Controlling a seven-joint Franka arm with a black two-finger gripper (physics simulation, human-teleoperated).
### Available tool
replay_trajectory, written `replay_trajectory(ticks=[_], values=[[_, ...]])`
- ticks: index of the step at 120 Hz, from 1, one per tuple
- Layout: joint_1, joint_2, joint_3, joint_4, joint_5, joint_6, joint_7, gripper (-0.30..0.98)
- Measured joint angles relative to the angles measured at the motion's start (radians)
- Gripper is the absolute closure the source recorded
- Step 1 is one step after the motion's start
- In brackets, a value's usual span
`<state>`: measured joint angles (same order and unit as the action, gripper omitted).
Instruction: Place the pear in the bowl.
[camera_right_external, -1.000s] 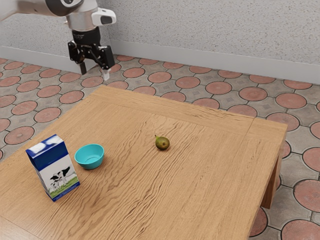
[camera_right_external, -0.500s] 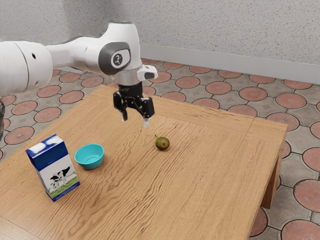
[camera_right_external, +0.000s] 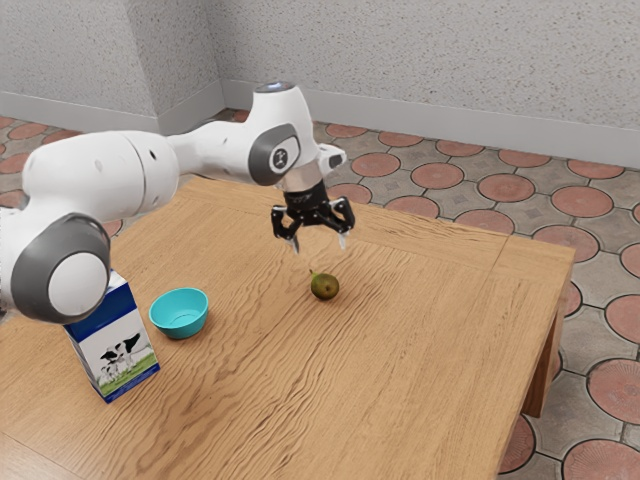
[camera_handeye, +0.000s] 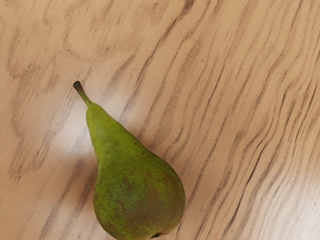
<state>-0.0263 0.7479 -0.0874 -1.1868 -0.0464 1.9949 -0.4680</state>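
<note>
Black and spread apart, the hand is held empty above the pear, presumably so that it can be lined up before being lowered. On the wooden surface the pear is laid on its side, outside the bowl; its round body can probably be gripped across. The bowl is set upright, but the carton near it should be given room.

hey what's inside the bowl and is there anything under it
I see nothing in the bowl, just its own blue inside. Whatever is directly under it is covered by its base, so I can't tell.
</note>
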Motion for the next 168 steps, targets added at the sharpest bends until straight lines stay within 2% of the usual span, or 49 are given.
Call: replay_trajectory(ticks=[55,129,168], values=[[-0.003,0.073,0.021,-0.036,-0.002,0.086,-0.252,0.00],[-0.002,0.152,0.006,-0.023,-0.006,0.178,-0.416,0.00],[-0.003,0.148,0.006,-0.023,0.000,0.184,-0.458,0.25]])
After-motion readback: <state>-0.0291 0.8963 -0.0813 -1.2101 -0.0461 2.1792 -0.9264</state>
